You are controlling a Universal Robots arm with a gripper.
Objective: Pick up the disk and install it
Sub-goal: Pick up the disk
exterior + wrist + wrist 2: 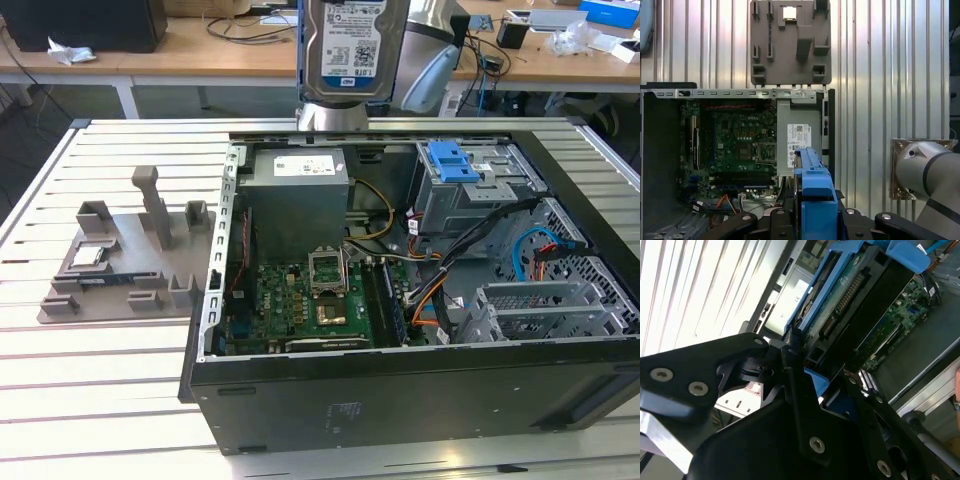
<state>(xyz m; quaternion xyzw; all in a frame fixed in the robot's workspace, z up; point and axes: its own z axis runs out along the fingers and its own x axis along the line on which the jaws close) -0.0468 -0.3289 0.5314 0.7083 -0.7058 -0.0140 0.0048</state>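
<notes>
A slatted table (100,400) carries an open case (400,400), with a grey tray (110,290) beside it at the exterior view's left. The disk (352,45) hangs above the case, grasped by the gripper (815,222).

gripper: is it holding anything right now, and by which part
Yes. The gripper holds the disk, clamped on two opposite sides at its blue-bracketed end, above the open computer case.

The arm (432,60) reaches in high at the far side, its tool (816,222) pointing down and clamped on the upright disk (350,40).
</notes>
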